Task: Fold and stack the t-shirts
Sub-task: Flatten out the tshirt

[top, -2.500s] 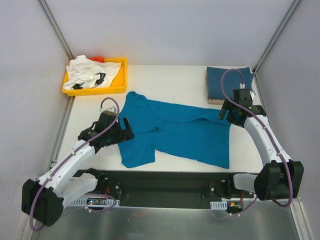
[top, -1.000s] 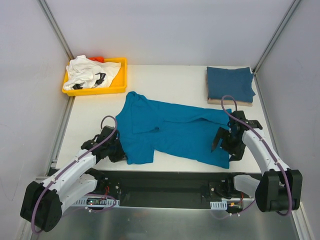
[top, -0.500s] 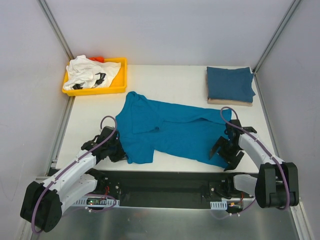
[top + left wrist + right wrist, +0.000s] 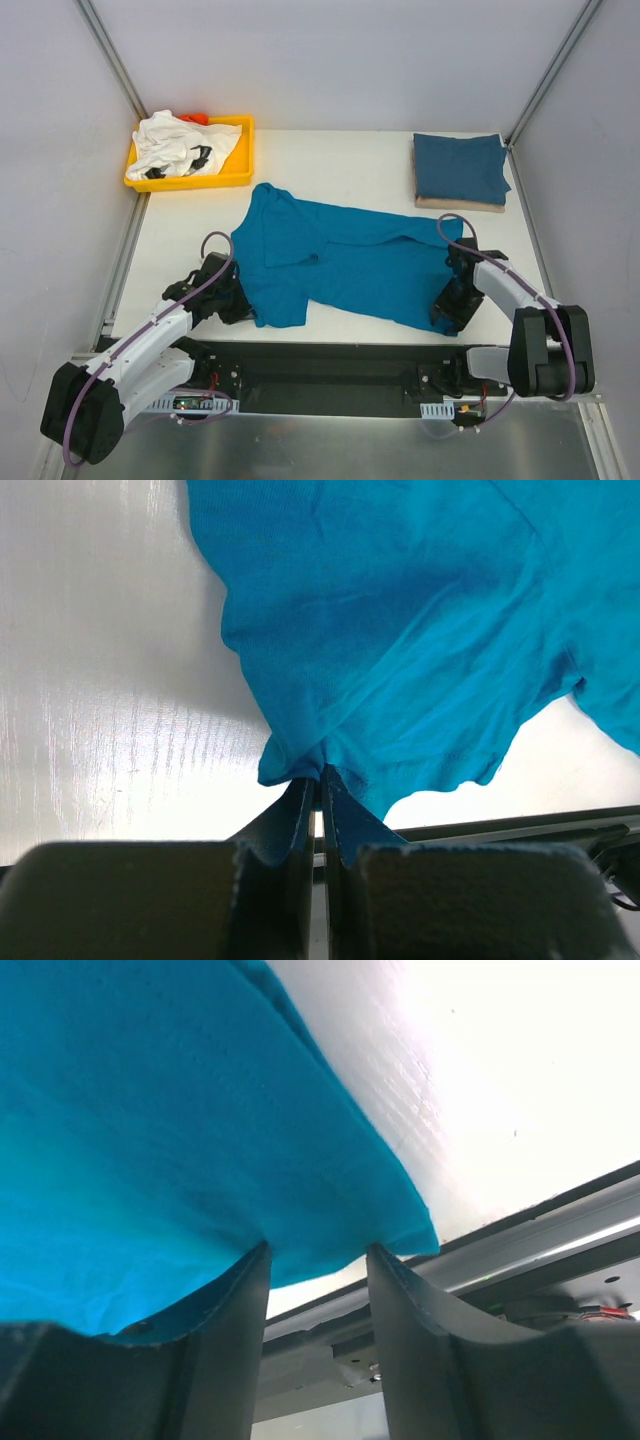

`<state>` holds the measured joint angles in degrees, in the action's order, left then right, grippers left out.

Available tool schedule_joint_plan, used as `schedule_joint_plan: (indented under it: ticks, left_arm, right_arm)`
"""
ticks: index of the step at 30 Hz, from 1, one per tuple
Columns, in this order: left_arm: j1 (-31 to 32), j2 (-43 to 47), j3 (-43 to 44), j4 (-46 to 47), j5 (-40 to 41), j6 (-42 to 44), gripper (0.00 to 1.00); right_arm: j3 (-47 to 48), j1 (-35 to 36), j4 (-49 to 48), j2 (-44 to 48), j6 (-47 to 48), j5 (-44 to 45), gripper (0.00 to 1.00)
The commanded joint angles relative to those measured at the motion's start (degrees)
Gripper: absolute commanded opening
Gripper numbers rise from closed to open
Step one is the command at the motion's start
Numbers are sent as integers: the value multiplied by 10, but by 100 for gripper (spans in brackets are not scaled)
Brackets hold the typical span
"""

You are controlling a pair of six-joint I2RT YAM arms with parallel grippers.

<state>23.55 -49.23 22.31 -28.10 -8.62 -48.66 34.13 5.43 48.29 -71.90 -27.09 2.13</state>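
Teal shirt (image 4: 350, 265) lies spread mid-frame on desk (image 4: 340, 160). Left tool (image 4: 318, 778) clenched on its lower-left corner. Right tool (image 4: 317, 1252) has jaws apart astride lower-right hem, no pinch yet. Prob. needs both corners to lift & fold.

A white table (image 4: 340, 165) stands boxed in by pale grey walls (image 4: 330, 60) on three sides; aluminium rails (image 4: 110, 55) slant down the back corners (one on each side); light glares off the tabletop; a black plate (image 4: 330, 375) borders its near edge.
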Motion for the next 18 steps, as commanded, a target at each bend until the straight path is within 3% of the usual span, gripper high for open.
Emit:
schedule_joint_plan:
  ticks: [1, 8, 13, 18]
  left_arm:
    - [-3, -4, 6, 5, 1, -5, 0]
    - [-3, -15, 14, 3, 4, -3, 0]
    - [-3, -10, 28, 4, 4, 1, 0]
    - [-3, 39, 75, 4, 10, 27, 0]
  right_arm:
    - [16, -2, -21, -39, 16, 2, 38]
    - [23, -2, -67, -100, 42, -47, 32]
    - [44, 1, -89, -79, 59, -59, 1]
    - [132, 9, -44, 0, 109, -34, 1]
